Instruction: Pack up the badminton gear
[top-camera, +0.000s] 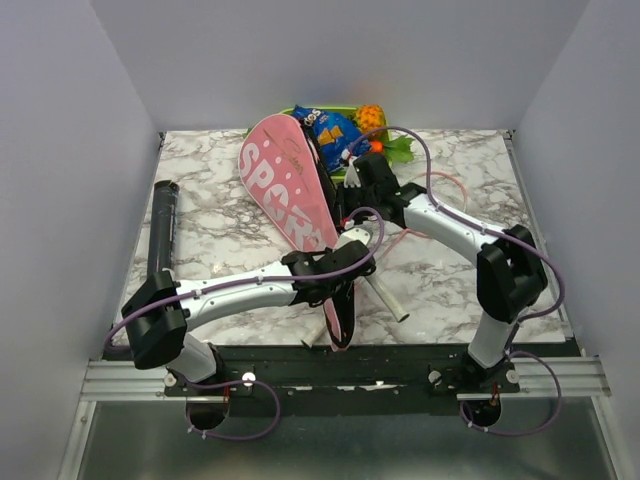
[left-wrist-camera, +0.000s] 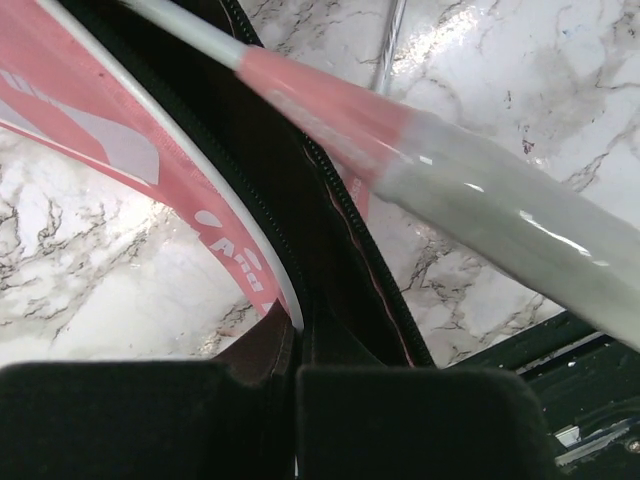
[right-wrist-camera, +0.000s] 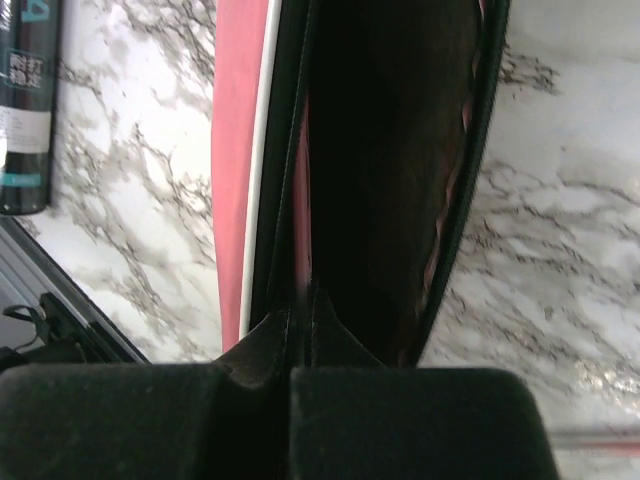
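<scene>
Pink bag (top-camera: 285, 185) sits pinched by its open edge in my left claw (left-wrist-camera: 296, 372) and right claw (right-wrist-camera: 290, 372).

We see a pink bag (top-camera: 285, 185) lettered in white, its lining black, on a table (top-camera: 220, 235) of white marble veined grey. The tube (top-camera: 163, 230) is black, the racket handle (top-camera: 386, 298) white, the tray (top-camera: 345, 109) green, and the snack packet (top-camera: 330, 128) blue with yellow.
</scene>
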